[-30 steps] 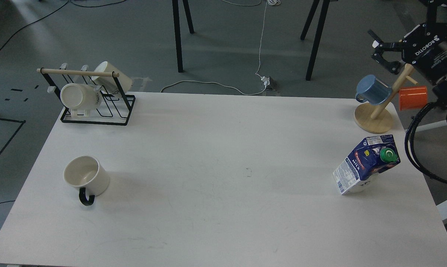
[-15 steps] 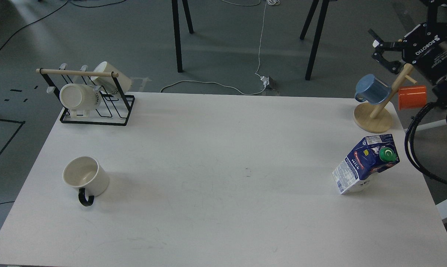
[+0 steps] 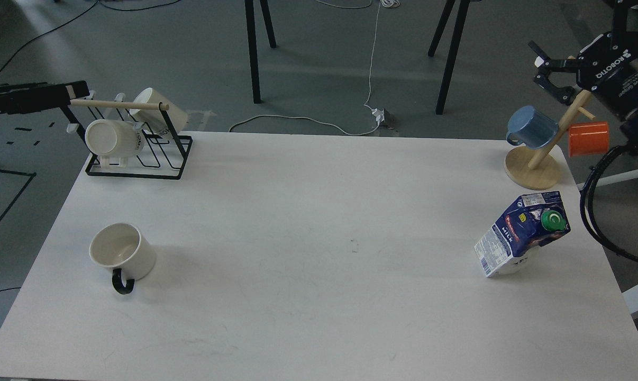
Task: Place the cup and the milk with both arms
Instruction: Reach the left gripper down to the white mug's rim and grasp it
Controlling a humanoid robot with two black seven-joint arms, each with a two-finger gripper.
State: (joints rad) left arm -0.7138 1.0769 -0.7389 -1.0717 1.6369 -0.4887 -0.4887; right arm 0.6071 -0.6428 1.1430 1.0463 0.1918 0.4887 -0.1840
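the cup (image 3: 122, 256) is sitting upright at the lower left of the frame on the white table (image 3: 319, 296), its open mouth showing a pale inside and its black loop handle pointing toward the bottom edge of the frame. the milk (image 3: 522, 234) is standing far across at the right of the frame, near the table's right edge, its green cap turned toward the upper right and its printed side facing left. the two are lying well apart, with bare tabletop between them. the left hand (image 3: 60, 95) is coming in at the upper left of the frame as a dark flat shape, reaching toward the end of the wooden bar of the black wire rack (image 3: 139, 159); its fingers are not separable in this view, so i cannot tell whether it is spread or closed, and it is gripping nothing visible. the rack is holding two white mugs (image 3: 112, 138) lying on their sides. the right hand (image 3: 549, 71) is hanging at the upper right of the frame, above the wooden mug tree (image 3: 536, 168), its two black fingers standing apart and empty. the tree is carrying a blue mug (image 3: 530, 127) on its left peg and an orange mug (image 3: 590, 139) on its right. both hands are staying clear of the cup and the milk.
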